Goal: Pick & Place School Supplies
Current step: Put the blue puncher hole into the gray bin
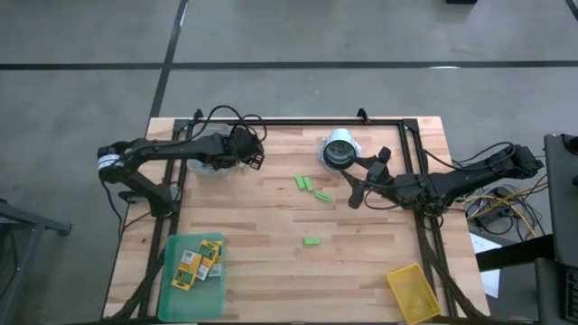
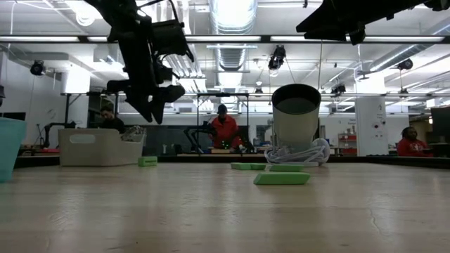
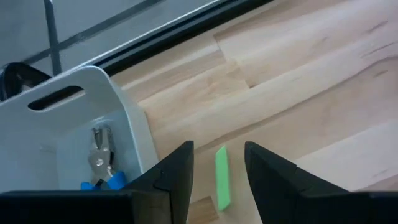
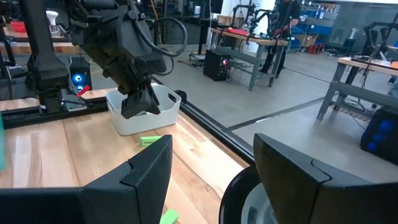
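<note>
My left gripper [image 1: 256, 158] [image 3: 219, 149] hangs open over the table's far left part, beside a white bin [image 1: 212, 155]. A light-green block [image 3: 222, 177] lies flat on the wood below its fingers, untouched. Blue-handled pliers [image 3: 99, 163] lie inside the white bin. Four more green blocks [image 1: 302, 183] [image 1: 323, 196] [image 1: 312, 241] rest flat mid-table. Yellow-and-green crayon boxes [image 1: 199, 260] sit in the flat green tray [image 1: 176, 298]. My right gripper [image 1: 359, 179] [image 4: 211, 146] is open, raised, near a white round cup [image 1: 339, 149].
The yellow bin [image 1: 414, 291] sits at the near right corner and the green tray at the near left. A black frame rail [image 1: 307, 123] runs along the far edge. Bare wood lies between the blocks and the near edge. People sit at benches beyond the table.
</note>
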You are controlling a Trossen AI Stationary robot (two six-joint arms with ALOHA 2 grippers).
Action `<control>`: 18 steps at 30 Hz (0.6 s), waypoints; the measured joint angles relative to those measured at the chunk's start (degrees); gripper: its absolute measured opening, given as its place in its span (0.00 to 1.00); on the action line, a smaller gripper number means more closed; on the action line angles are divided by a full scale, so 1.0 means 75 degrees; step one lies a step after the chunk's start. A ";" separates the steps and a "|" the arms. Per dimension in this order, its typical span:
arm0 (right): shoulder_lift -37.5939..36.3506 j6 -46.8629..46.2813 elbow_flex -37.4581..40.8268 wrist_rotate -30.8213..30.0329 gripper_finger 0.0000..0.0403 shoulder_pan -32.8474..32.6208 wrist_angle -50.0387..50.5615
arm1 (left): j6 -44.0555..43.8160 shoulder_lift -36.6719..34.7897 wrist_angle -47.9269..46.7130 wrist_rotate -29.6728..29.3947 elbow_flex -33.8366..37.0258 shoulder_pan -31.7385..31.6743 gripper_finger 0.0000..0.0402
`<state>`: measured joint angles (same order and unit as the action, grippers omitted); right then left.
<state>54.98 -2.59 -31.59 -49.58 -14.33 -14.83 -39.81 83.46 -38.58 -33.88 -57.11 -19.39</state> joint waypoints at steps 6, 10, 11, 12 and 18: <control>0.0000 0.0000 0.0000 0.0000 0.54 -0.0002 0.0000 | -0.0302 0.0000 -0.0018 0.0450 -0.0063 0.0005 0.37; 0.0000 0.0002 0.0000 0.0001 0.54 -0.0002 0.0003 | -0.0248 0.0000 -0.0201 0.0450 -0.0022 0.0008 0.37; 0.0000 0.0003 0.0000 0.0000 0.54 -0.0002 0.0000 | -0.0259 0.0002 -0.0262 0.0468 -0.0009 0.0008 0.37; 0.0000 0.0003 0.0000 0.0001 0.54 0.0000 0.0002 | -0.0272 0.0003 -0.0337 0.0534 -0.0005 0.0008 0.37; 0.0000 0.0003 0.0000 0.0001 0.54 -0.0001 0.0001 | -0.0128 0.0003 -0.0819 0.0686 0.0018 0.0008 0.37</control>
<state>54.98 -2.57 -31.59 -49.57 -14.34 -14.82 -40.77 83.48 -44.72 -28.73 -56.97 -19.33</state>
